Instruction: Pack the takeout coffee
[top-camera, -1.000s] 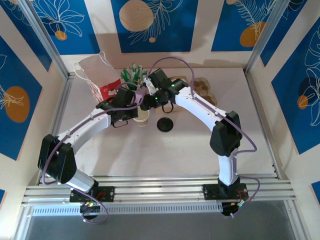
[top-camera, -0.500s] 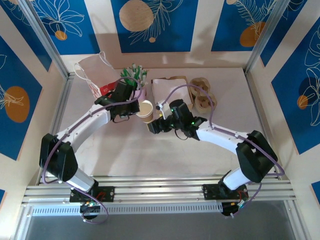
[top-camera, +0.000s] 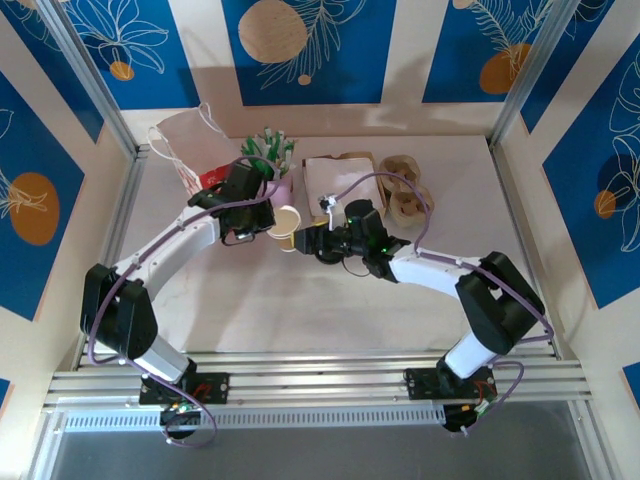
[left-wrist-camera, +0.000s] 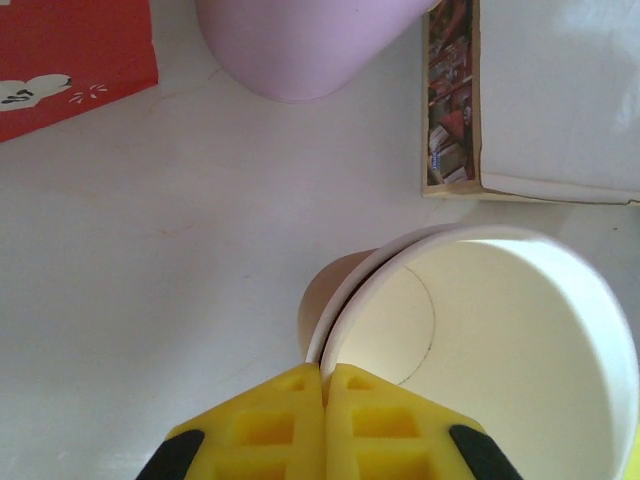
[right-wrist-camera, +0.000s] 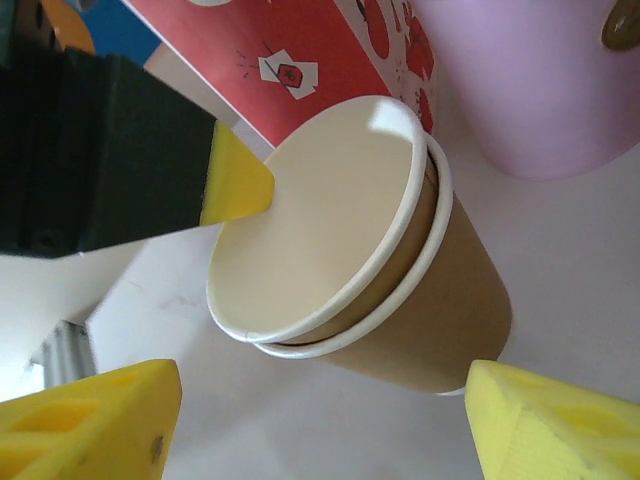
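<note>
The takeout coffee cup is kraft brown with a white rim, and it hangs tilted just above the table. In the wrist views it is two nested cups, with two rims one inside the other. My left gripper is shut on the rim, its yellow fingertip pinching the cup's edge. My right gripper is open, with one finger on each side below the cups and not touching them. From above, the right gripper sits just right of the cup.
A pink cup of green-and-white sticks stands right behind the cups. A red-and-white paper bag lies at the back left. A white carton and a brown pulp carrier sit at the back right.
My left gripper lifted and tilted the cup off the table. My right arm swung from behind the cup round to its near right side and moved in close.
</note>
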